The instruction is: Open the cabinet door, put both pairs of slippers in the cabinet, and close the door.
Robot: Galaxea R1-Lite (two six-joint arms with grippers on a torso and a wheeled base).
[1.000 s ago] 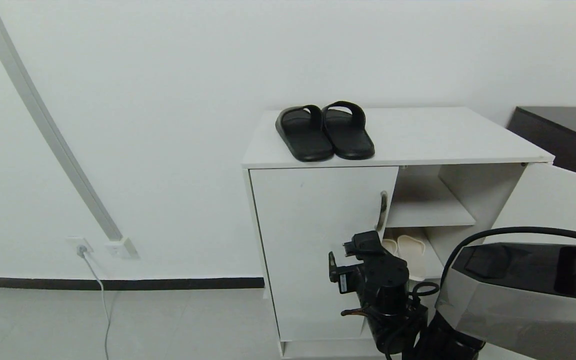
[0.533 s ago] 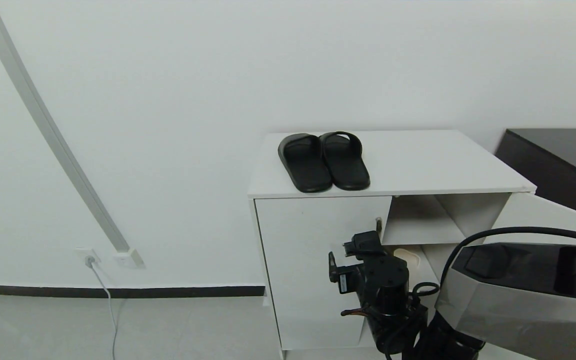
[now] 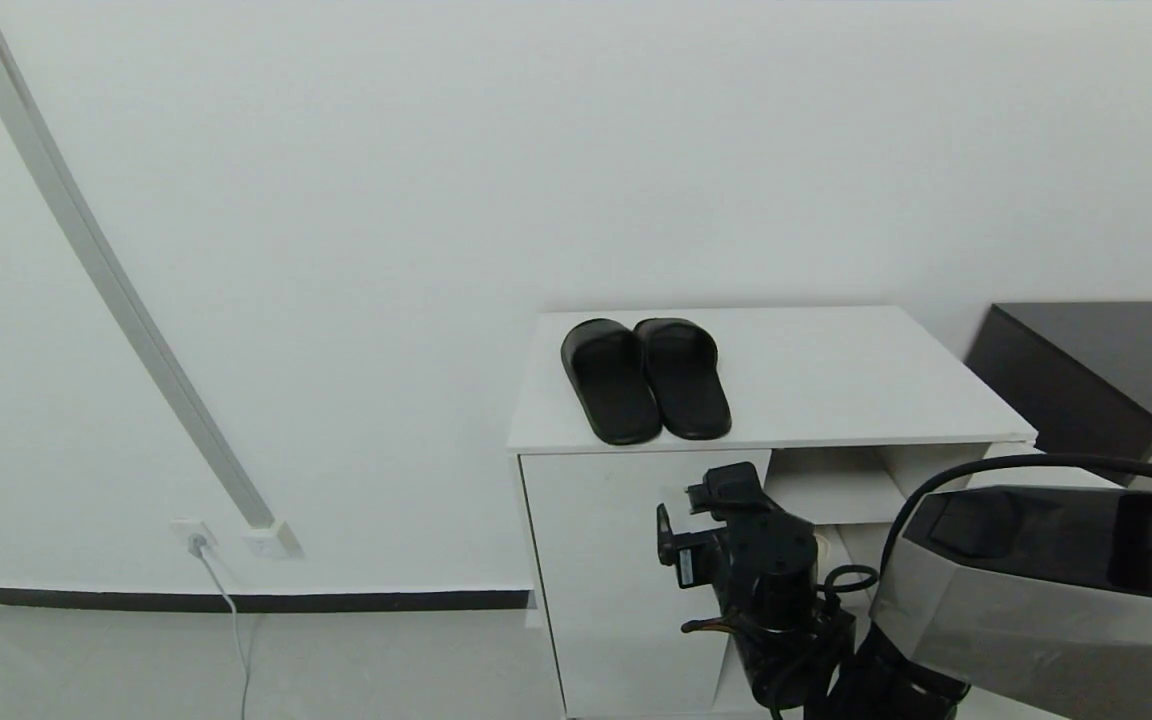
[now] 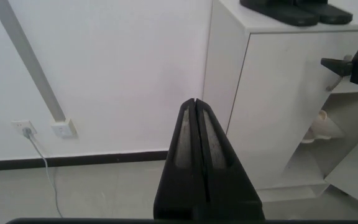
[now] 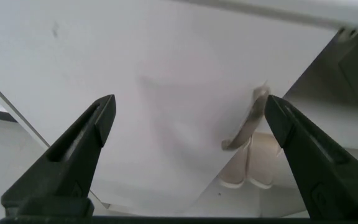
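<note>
Two black slippers (image 3: pixel 646 380) sit atop the cabinet (image 3: pixel 616 580), my 12 o'clock; white pair (image 5: pixel 248 167) inside. I note left hand (image 4: pixel 196 107) clenched empty, right hand (image 5: pixel 189 106) spread apart.

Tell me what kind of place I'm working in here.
Probably a home-style entryway, or a plain room set up like one: a white cabinet against a bare wall, black slippers on top, pale slippers on a shelf inside, and a wall socket near the floor.

White cabinet (image 3: pixel 626 590); black slippers (image 3: pixel 646 380); cream slippers (image 5: pixel 253 168); black right fingers (image 5: pixel 73 155); dark table (image 3: pixel 1096 360).
</note>
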